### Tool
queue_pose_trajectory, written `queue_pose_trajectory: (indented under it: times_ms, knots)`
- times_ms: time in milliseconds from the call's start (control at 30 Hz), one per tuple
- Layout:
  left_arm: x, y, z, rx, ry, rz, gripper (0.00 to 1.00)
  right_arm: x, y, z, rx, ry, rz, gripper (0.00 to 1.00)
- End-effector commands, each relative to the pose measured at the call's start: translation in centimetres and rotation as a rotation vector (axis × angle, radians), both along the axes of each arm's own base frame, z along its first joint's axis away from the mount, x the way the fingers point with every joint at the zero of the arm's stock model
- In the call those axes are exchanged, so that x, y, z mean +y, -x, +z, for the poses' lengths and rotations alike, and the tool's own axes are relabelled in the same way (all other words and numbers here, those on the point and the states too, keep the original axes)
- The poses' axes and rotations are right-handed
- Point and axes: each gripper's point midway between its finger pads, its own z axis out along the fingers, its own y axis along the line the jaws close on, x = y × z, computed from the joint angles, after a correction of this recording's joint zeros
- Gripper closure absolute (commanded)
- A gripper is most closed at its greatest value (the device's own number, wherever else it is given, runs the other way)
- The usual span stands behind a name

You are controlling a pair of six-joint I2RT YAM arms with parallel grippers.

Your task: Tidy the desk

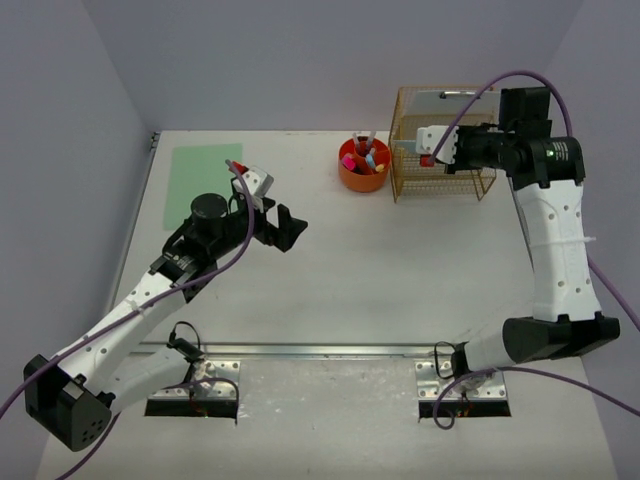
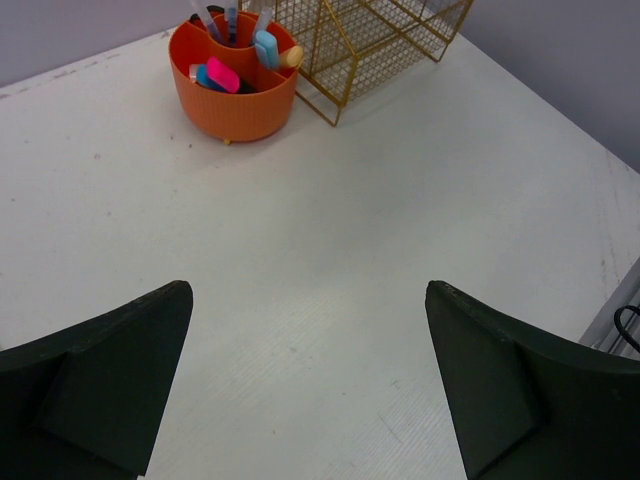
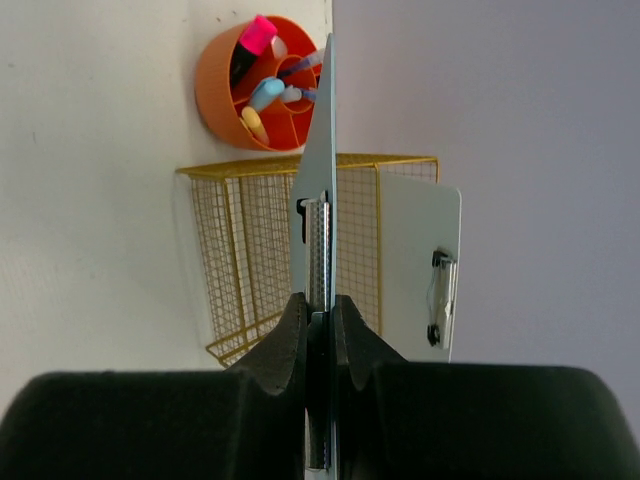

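Note:
The desk (image 1: 400, 270) is a white tabletop with a metal rail (image 1: 320, 351) along its front. My right gripper (image 3: 320, 315) is shut on a clipboard (image 3: 324, 130) seen edge-on, held by its clip end above the gold wire rack (image 3: 240, 260). In the top view this gripper (image 1: 432, 150) hovers over the rack (image 1: 470, 185) at the back right. A second clipboard (image 3: 420, 260) stands in the rack. My left gripper (image 1: 290, 228) is open and empty, well above the bare desk (image 2: 350, 220); its dark fingers (image 2: 120, 370) are wide apart.
An orange round holder (image 1: 363, 165) with pens and highlighters stands left of the rack; it also shows in the left wrist view (image 2: 235, 95). A pale green mat (image 1: 205, 172) lies at the back left. Lavender walls enclose the desk.

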Motion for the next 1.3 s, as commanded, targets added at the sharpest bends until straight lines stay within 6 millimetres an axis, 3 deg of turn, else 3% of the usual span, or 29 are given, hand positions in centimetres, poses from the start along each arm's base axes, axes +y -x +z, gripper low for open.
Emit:
queue_pose_trajectory:
  times_ms: [0, 67, 233, 433, 600, 933, 1267]
  knots:
    - [0.0, -0.3, 2.1, -0.056, 0.020, -0.004, 0.00, -0.2, -1.0, 4.0, -0.152, -0.050, 0.081, 1.00]
    - [0.0, -0.4, 2.0, -0.055, 0.014, -0.003, 0.00, -1.4, -1.7, 3.7, -0.159, -0.056, 0.061, 1.00]
    - [0.1, -0.5, 1.4, -0.044, -0.001, -0.002, 0.00, -1.5, -1.8, 4.3, -0.185, -0.062, 0.077, 1.00]
    - [0.1, -0.7, 0.9, -0.029, -0.008, 0.001, 0.00, -0.9, -0.6, 6.7, -0.232, -0.078, 0.110, 1.00]
    - [-0.2, -1.0, 0.7, -0.022, -0.005, -0.005, 0.00, -0.7, 0.2, 7.2, -0.270, -0.064, 0.129, 1.00]
    - [-0.3, -1.4, 0.8, -0.019, -0.015, -0.004, 0.00, -1.3, -1.0, 6.4, -0.255, -0.058, 0.112, 1.00]
    - [-0.3, -1.7, 0.7, -0.014, -0.022, -0.004, 0.00, -3.4, -3.1, 3.8, -0.194, -0.088, 0.091, 1.00]
